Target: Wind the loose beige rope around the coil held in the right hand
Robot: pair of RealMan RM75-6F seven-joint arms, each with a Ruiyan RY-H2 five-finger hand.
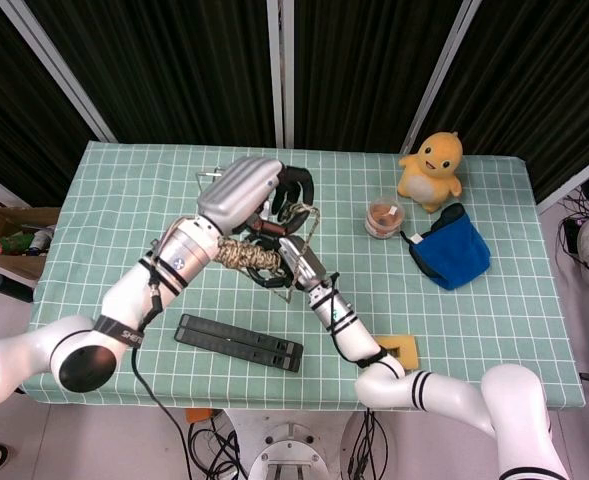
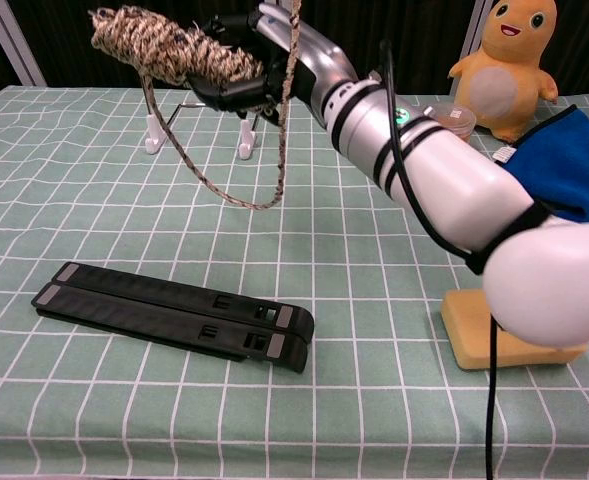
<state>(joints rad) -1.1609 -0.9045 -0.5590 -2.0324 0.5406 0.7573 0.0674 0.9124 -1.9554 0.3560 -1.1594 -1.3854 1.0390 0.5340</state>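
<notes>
— Where is the coil [image 2: 164, 48] right now?

— Up off the tabletop [image 2: 374, 250], gripped at one end by the right hand [image 2: 236, 65]; its dark fingers [image 2: 224, 92] are curled tightly round the bundle, and most of it sticks out past them, away from the arm.

— And the loose beige rope [image 2: 229, 190]?

— It drops from the coil just beyond those fingers, sags in a loop to near the tabletop, then climbs past the base of the fingers and out of the chest view. In the head view the left hand [image 1: 274, 190] sits above the coil with its fingers bent around the rope's upper run; it appears to be pinching it, though the exact contact is hard to make out.

— What could go wrong from here?

— The loop hangs slack. If the left hand circles without taking up that slack, the turn would likely land loose and slide off the free end. The sagging loop could also snag the wire stand [image 2: 189, 100] just behind it. And both hands are crowded together, so a wide sweep risks knocking the coil from the right hand's fingers.
</notes>
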